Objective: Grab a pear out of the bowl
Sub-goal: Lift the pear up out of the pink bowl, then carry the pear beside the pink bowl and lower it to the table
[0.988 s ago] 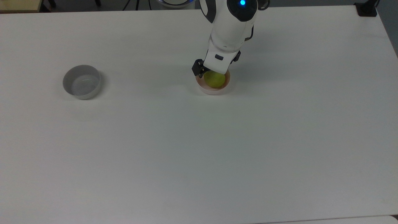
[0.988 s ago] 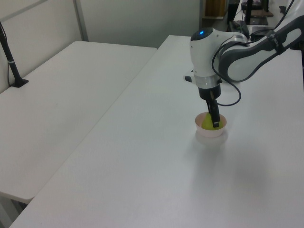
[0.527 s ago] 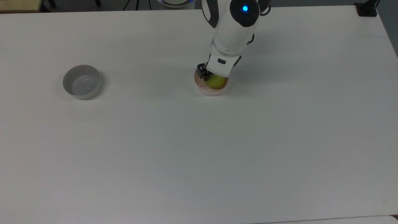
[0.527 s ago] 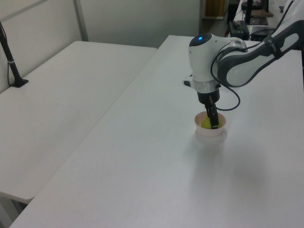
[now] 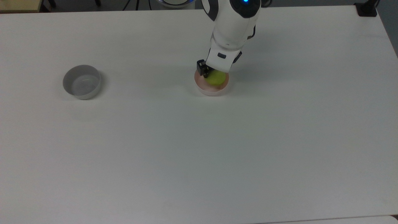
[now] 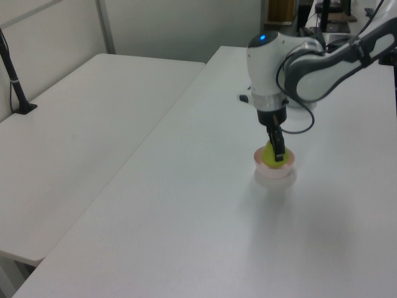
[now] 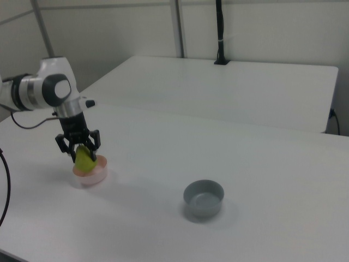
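Observation:
A yellow-green pear is held partly inside the pale pink bowl, its underside below the rim. My gripper comes down on it from above and is shut on the pear. In the right view the two dark fingers flank the pear over the bowl. The left view shows the pear still partly in the bowl, with the gripper on it. The white hand hides the pear's top in the top view.
A grey bowl stands by itself at the top view's left, far from the arm; it sits at the right view's centre right. A second white table adjoins, with a black post at its far side.
The fingers closed in on the pear, then the hand rose a little, lifting the pear a little, still partly in the pink bowl. The bowl stayed on the table.

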### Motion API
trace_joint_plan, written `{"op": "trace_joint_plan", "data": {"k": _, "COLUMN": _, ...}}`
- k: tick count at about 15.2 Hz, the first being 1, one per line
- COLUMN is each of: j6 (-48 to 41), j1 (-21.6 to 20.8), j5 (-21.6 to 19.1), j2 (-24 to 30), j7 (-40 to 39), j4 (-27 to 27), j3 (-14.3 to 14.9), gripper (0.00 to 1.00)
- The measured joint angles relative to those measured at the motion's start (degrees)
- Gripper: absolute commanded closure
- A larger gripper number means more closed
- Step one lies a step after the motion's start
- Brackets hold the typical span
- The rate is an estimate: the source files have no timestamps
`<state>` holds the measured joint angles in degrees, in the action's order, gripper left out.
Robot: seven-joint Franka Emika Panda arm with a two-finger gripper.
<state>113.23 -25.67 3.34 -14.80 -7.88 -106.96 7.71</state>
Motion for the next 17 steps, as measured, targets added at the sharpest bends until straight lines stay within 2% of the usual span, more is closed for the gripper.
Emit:
{"op": "trace_joint_plan", "data": {"k": 4, "j6": -9.57, "j1": 2.70, "j5": -2.40, "j2": 5.99, "j7": -1.89, "j4": 6.04, "j3": 0.22, "gripper": 0.84}}
{"op": "trace_joint_plan", "data": {"k": 8, "j6": -11.93, "j1": 6.06, "j5": -2.54, "j2": 10.21, "j7": -2.36, "j4": 6.67, "j3": 0.15, "gripper": 0.83}}
{"op": "trace_joint_plan", "data": {"k": 10, "j6": -11.94, "j1": 9.14, "j5": -2.55, "j2": 10.31, "j7": -2.39, "j4": 6.66, "j3": -1.31, "gripper": 0.83}}
{"op": "trace_joint_plan", "data": {"k": 12, "j6": -11.94, "j1": 15.81, "j5": -2.54, "j2": 10.31, "j7": -3.61, "j4": 6.65, "j3": -3.88, "gripper": 0.83}}
{"op": "trace_joint_plan", "data": {"k": 16, "j6": -11.94, "j1": 24.35, "j5": -2.53, "j2": 10.49, "j7": -9.17, "j4": 6.90, "j3": -4.14, "gripper": 0.83}}
{"op": "trace_joint_plan", "data": {"k": 17, "j6": -11.94, "j1": 25.16, "j5": -2.53, "j2": 10.49, "j7": -9.80, "j4": 6.91, "j3": -4.15, "gripper": 0.83}}
